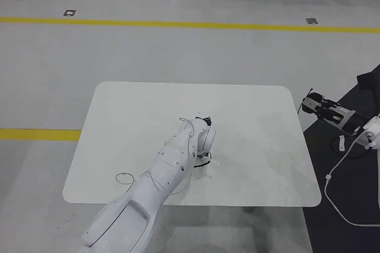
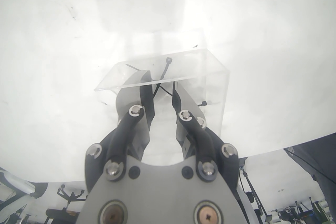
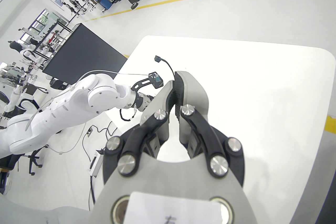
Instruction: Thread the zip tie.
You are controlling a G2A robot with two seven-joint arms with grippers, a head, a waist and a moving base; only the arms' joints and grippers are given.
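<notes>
A clear plastic box (image 2: 210, 70) stands on the white table (image 1: 253, 126) with a few black zip ties in it. My left gripper (image 2: 162, 86) is open with its fingertips inside the box, one finger on each side of a black zip tie (image 2: 164, 70) that leans upright there. In the top view the left arm's wrist (image 1: 202, 139) is over the middle of the table. My right gripper (image 3: 174, 80) is shut on another black zip tie (image 3: 168, 66), whose head end curves out past the fingertips. That gripper (image 1: 310, 105) hangs beyond the table's right edge.
A black table (image 1: 348, 164) stands close to the right of the white one, under the right arm. A thin white cable loop (image 1: 123, 179) lies near the white table's front left edge. Yellow lines (image 1: 177, 24) mark the floor around.
</notes>
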